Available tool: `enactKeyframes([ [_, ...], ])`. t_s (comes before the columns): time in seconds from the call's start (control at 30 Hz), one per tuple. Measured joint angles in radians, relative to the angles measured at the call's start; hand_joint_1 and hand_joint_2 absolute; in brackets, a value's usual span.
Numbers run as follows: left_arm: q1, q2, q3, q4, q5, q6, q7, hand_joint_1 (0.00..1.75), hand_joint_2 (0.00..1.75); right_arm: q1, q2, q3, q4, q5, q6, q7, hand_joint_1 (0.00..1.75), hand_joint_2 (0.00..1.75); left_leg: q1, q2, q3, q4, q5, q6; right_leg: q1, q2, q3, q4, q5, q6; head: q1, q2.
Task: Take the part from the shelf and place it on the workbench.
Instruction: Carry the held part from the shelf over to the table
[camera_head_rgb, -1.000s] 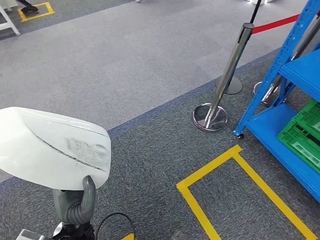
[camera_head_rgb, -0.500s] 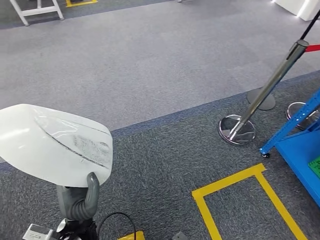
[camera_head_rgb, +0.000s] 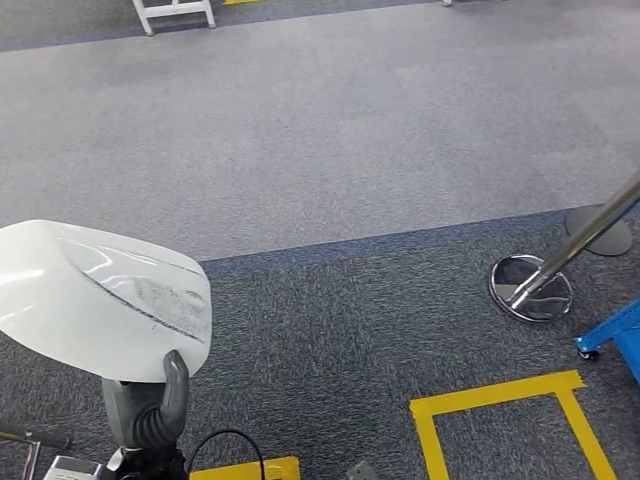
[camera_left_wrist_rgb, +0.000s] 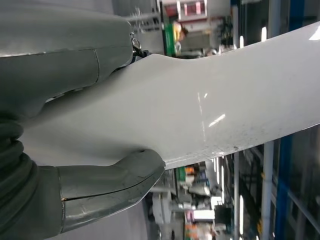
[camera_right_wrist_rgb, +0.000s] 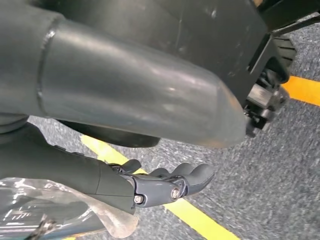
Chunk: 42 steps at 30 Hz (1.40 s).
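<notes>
White part (camera_head_rgb: 90, 295) clamped in raised left robot hand (camera_head_rgb: 147, 405); right robot hand (camera_right_wrist_rgb: 166, 182) empty, fingers loosely extended.

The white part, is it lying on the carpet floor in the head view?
No, the white part is held up above the carpet by the left hand, whose thumb presses against its lower edge.

White curved part (camera_head_rgb: 98, 300) — glossy, scuffed grey — held aloft over carpet.

White part (camera_head_rgb: 90, 295), grey-smudged; grey carpet (camera_head_rgb: 340, 130); yellow tape (camera_head_rgb: 498, 400); grey left robot hand (camera_head_rgb: 147, 410)
</notes>
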Motion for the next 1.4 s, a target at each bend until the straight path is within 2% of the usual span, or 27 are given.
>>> enactKeyframes([
  [0.03,0.003,0.000,0.001,-0.001,-0.003,0.002,0.000,1.75,1.75,-0.001,0.000,-0.001,0.000,0.001,0.000,0.000,0.00,0.00,-0.001,0.010,0.031,-0.059,0.036,0.003,0.001,-0.013,0.004,0.000,-0.003,0.001,0.000,0.000],
  [0.1,0.006,-0.001,0.002,-0.007,-0.009,0.008,0.000,1.75,1.75,-0.001,0.000,-0.002,0.000,0.003,-0.002,-0.001,0.00,0.00,-0.012,0.063,0.099,-0.191,0.084,0.014,0.004,-0.034,0.013,0.000,-0.011,0.005,0.000,0.000],
  [0.17,0.010,-0.001,0.003,-0.015,-0.011,0.014,0.000,1.75,1.75,-0.002,0.001,-0.005,0.000,0.003,-0.008,-0.004,0.00,0.00,-0.025,0.097,0.125,-0.248,0.088,0.025,0.008,-0.055,0.018,-0.001,-0.017,0.015,0.000,0.000],
  [0.23,0.017,-0.001,0.005,-0.021,-0.011,0.020,0.000,1.75,1.75,-0.004,0.001,-0.010,0.000,0.002,-0.012,-0.008,0.00,0.00,-0.027,0.077,0.126,-0.257,0.087,0.036,0.008,-0.076,0.023,-0.004,-0.023,0.025,0.001,0.000],
  [0.27,0.019,0.000,0.008,-0.025,-0.008,0.024,0.000,1.75,1.75,-0.005,0.002,-0.011,0.000,0.003,-0.012,-0.008,0.00,0.00,-0.025,0.064,0.130,-0.262,0.089,0.042,0.006,-0.067,0.024,0.000,-0.030,0.029,0.002,0.000],
  [0.3,0.020,0.000,0.011,-0.030,-0.003,0.027,0.000,1.75,1.75,-0.007,0.002,-0.011,-0.001,0.004,-0.013,-0.008,0.00,0.00,-0.022,0.052,0.134,-0.268,0.093,0.049,0.005,-0.042,0.017,0.018,-0.044,0.032,0.004,0.000],
  [0.37,0.018,-0.002,0.018,-0.041,0.009,0.027,0.000,1.75,1.75,-0.006,0.002,-0.012,-0.001,0.006,-0.017,-0.008,0.00,0.00,-0.016,0.027,0.140,-0.275,0.097,0.060,0.002,0.026,-0.032,0.118,-0.096,0.036,0.011,0.000],
  [0.43,0.020,-0.003,0.029,-0.052,0.018,0.021,0.000,1.75,1.75,-0.003,0.001,-0.016,-0.001,0.010,-0.026,-0.012,0.00,0.00,-0.015,-0.002,0.140,-0.275,0.096,0.065,0.002,0.054,-0.106,0.249,-0.141,0.039,0.013,0.000],
  [0.47,0.021,-0.003,0.036,-0.058,0.021,0.018,0.000,1.75,1.75,-0.002,0.001,-0.017,-0.001,0.014,-0.029,-0.015,0.00,0.00,-0.014,-0.017,0.141,-0.274,0.096,0.065,0.001,0.057,-0.130,0.280,-0.139,0.041,0.013,0.000],
  [0.53,0.023,-0.003,0.048,-0.074,0.024,0.013,0.000,1.75,1.75,-0.002,0.000,-0.019,-0.001,0.020,-0.033,-0.024,0.00,0.00,-0.012,-0.047,0.144,-0.272,0.094,0.063,-0.001,0.060,-0.127,0.236,-0.081,0.044,0.013,0.000],
  [0.6,0.024,-0.004,0.057,-0.092,0.026,0.011,0.000,1.75,1.75,-0.002,0.001,-0.019,0.000,0.027,-0.032,-0.031,0.00,0.00,-0.008,-0.076,0.145,-0.264,0.088,0.053,-0.009,0.098,-0.075,0.104,-0.007,0.047,0.013,0.000],
  [0.67,0.026,-0.004,0.068,-0.114,0.030,0.008,0.000,1.75,1.75,-0.002,0.001,-0.019,0.000,0.036,-0.030,-0.034,0.00,0.00,-0.005,-0.098,0.137,-0.254,0.084,0.040,-0.013,0.139,-0.036,0.022,0.017,0.044,0.013,0.000],
  [0.7,0.029,-0.004,0.076,-0.125,0.032,0.006,0.000,1.75,1.75,-0.002,0.001,-0.019,0.000,0.040,-0.029,-0.033,0.00,0.00,-0.003,-0.108,0.132,-0.252,0.085,0.033,-0.011,0.147,-0.030,0.015,0.012,0.039,0.013,0.000],
  [0.73,0.034,-0.004,0.084,-0.138,0.036,0.002,0.000,1.75,1.75,-0.002,0.001,-0.020,0.000,0.044,-0.029,-0.032,0.00,0.00,-0.001,-0.117,0.129,-0.252,0.087,0.027,-0.011,0.137,-0.026,0.013,0.012,0.032,0.012,0.000],
  [0.77,0.038,-0.004,0.093,-0.149,0.040,0.000,0.000,1.75,1.75,-0.002,0.001,-0.020,0.000,0.046,-0.028,-0.028,0.00,0.00,0.000,-0.112,0.127,-0.251,0.086,0.022,-0.010,0.126,-0.023,0.010,0.014,0.026,0.012,0.000],
  [0.83,0.045,-0.001,0.106,-0.161,0.047,0.002,0.000,1.75,1.75,-0.002,0.002,-0.020,0.000,0.049,-0.025,-0.023,0.00,0.00,-0.003,-0.065,0.108,-0.211,0.061,0.013,-0.012,0.098,-0.015,0.001,0.015,0.013,0.008,0.000],
  [0.9,0.052,0.001,0.111,-0.163,0.050,0.006,0.000,1.75,1.75,0.001,0.003,-0.021,0.000,0.053,-0.015,-0.010,0.00,0.00,-0.002,-0.015,0.054,-0.096,0.004,0.005,-0.009,0.064,-0.009,-0.002,0.011,0.004,0.004,0.000],
  [0.97,0.069,-0.002,0.118,-0.163,0.053,-0.002,0.000,1.75,1.75,0.003,0.002,-0.020,0.000,0.066,-0.001,0.017,0.00,0.00,0.003,-0.007,0.003,0.006,-0.028,-0.001,-0.007,0.029,-0.005,-0.001,0.005,0.000,0.004,0.000],
  [1.0,0.079,-0.005,0.122,-0.163,0.055,-0.007,0.000,1.75,1.75,0.003,0.002,-0.019,0.000,0.075,0.003,0.030,0.00,0.00,0.005,-0.005,0.000,0.010,-0.017,-0.003,-0.007,0.015,-0.002,-0.001,0.002,0.001,0.004,0.000],
  [1.07,0.093,-0.013,0.130,-0.164,0.056,-0.013,0.000,1.75,1.75,0.002,0.002,-0.017,0.000,0.086,0.007,0.047,0.00,0.00,0.007,0.015,0.049,-0.092,0.050,-0.002,-0.007,-0.012,0.007,-0.001,-0.005,0.004,0.004,0.000],
  [1.13,0.098,-0.021,0.134,-0.166,0.057,-0.014,0.000,1.75,1.75,0.002,0.003,-0.015,0.000,0.091,0.009,0.054,0.00,0.00,-0.003,0.069,0.108,-0.208,0.090,0.005,-0.002,-0.034,0.016,-0.001,-0.015,0.014,0.003,0.000],
  [1.2,0.102,-0.027,0.138,-0.168,0.057,-0.015,0.000,1.75,1.75,0.001,0.003,-0.015,0.000,0.092,0.009,0.057,0.00,0.00,-0.014,0.096,0.122,-0.243,0.086,0.017,0.003,-0.055,0.023,-0.002,-0.022,0.025,0.004,0.000],
  [1.23,0.105,-0.029,0.140,-0.169,0.057,-0.015,0.000,1.75,1.75,-0.001,0.003,-0.015,0.000,0.092,0.009,0.058,0.00,0.00,-0.015,0.086,0.121,-0.247,0.085,0.024,0.004,-0.068,0.028,-0.005,-0.024,0.030,0.004,0.000],
  [1.27,0.109,-0.031,0.142,-0.170,0.057,-0.015,0.000,1.75,1.75,-0.003,0.003,-0.014,0.000,0.092,0.010,0.059,0.00,0.00,-0.014,0.074,0.122,-0.250,0.086,0.031,0.002,-0.069,0.030,-0.005,-0.029,0.035,0.005,0.000],
  [1.3,0.111,-0.034,0.144,-0.172,0.057,-0.015,0.000,1.75,1.75,-0.005,0.003,-0.014,0.000,0.092,0.010,0.059,0.00,0.00,-0.011,0.061,0.125,-0.254,0.087,0.038,0.000,-0.053,0.029,0.003,-0.038,0.039,0.006,0.000],
  [1.33,0.111,-0.036,0.145,-0.174,0.057,-0.015,0.000,1.75,1.75,-0.007,0.003,-0.013,0.000,0.092,0.010,0.058,0.00,0.00,-0.009,0.049,0.127,-0.258,0.089,0.045,-0.002,-0.024,0.017,0.030,-0.056,0.042,0.008,0.000],
  [1.4,0.111,-0.042,0.146,-0.177,0.057,-0.015,0.000,1.75,1.75,-0.005,0.003,-0.012,0.000,0.092,0.010,0.058,0.00,0.00,-0.006,0.025,0.129,-0.260,0.089,0.056,-0.004,0.037,-0.042,0.144,-0.111,0.044,0.013,0.000],
])
